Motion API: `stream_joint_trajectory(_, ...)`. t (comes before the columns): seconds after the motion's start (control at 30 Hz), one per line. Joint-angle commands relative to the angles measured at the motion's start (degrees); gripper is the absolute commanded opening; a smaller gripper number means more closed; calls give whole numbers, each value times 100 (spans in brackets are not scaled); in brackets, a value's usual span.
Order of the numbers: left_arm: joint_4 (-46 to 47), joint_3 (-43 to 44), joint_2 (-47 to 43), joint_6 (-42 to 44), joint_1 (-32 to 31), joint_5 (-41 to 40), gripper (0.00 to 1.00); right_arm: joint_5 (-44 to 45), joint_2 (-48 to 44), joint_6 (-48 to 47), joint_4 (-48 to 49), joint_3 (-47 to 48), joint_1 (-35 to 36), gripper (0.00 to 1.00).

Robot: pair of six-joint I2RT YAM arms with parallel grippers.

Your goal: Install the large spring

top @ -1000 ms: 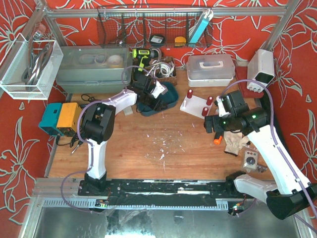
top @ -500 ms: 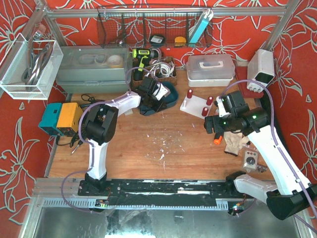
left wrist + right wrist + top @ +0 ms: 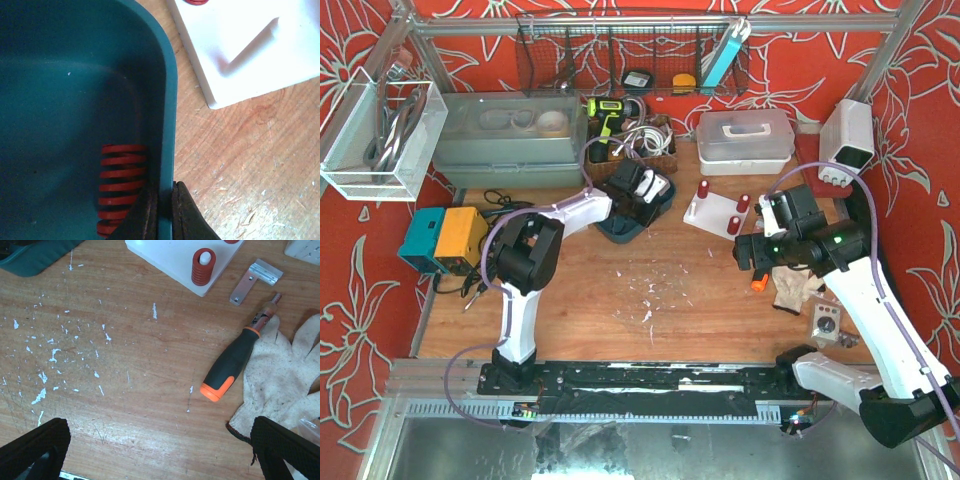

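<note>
two arms, one spring left to seat

top view: left gripper [image 3: 642, 192] is reached out over the teal tray [image 3: 618, 228]. the white block [image 3: 718, 215] stands just right of the tray. right gripper [image 3: 752, 252] hangs over the table [image 3: 620, 290] by the block's near corner, close to the screwdriver [image 3: 757, 281] and glove [image 3: 795, 290]

left wrist view: fingers [image 3: 189, 220] are pinched on the tray's side wall, one inside and one outside, so they hold the tray, not the spring. the red spring [image 3: 120, 187] lies on its side on the tray floor against that wall, just beside the inner finger. i take it for the large one. a corner of the block is near, outside the wall

right wrist view: fingers spread wide with nothing between them. a seated spring [image 3: 203, 265] rings a peg [image 3: 205, 257] on the block. a bracket [image 3: 254, 280] lies beside the screwdriver tip

judgement, how to do it well: let go of the wall and bring both fingers inside the tray. grip the spring across its coils at mid-length, since an end grip would let it swing. lift clear of the rim, turn it upright and lower it straight onto a free peg. cannot tell from here which peg is free
</note>
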Motion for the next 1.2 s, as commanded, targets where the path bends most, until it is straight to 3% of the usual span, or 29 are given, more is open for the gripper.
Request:
stream_joint_trajectory(0.0, 259, -86, -225, -788, 5, -455, 8, -3, -62, -18, -134, -20, 16, 99)
stream_joint_trajectory(0.17, 321, 112, -7, -1522, -17, -747, 5, -41, -55, -51, -146, -29, 16, 99)
stream_joint_trajectory(0.3, 436, 268, 57, -1985, -19, -832, 13, -30, -25, -64, -151, 5, 16, 99)
stream_joint_trajectory(0.37, 405, 395, 82, -2192, -19, -766, 23, -29, 11, -65, -145, 26, 16, 99)
stream_joint_trajectory(0.47, 253, 638, 43, -2411, -19, -631, 50, 13, 39, -44, -131, 45, 17, 99)
stream_joint_trajectory(0.53, 227, 718, -77, -2391, -17, -653, 55, 19, 61, 53, -154, 85, 16, 99)
stream_joint_trajectory(0.8, -455, 904, -193, -1728, 241, -843, 46, -60, 3, 382, -360, 111, 11, 99)
stream_joint_trajectory(1.0, -960, 984, 118, -1062, 413, -231, 33, 38, 149, 399, -401, 392, 16, 99)
stream_joint_trajectory(1.17, -1233, 1249, 450, -998, 455, 321, 38, 89, 41, 496, -385, 361, 10, 99)
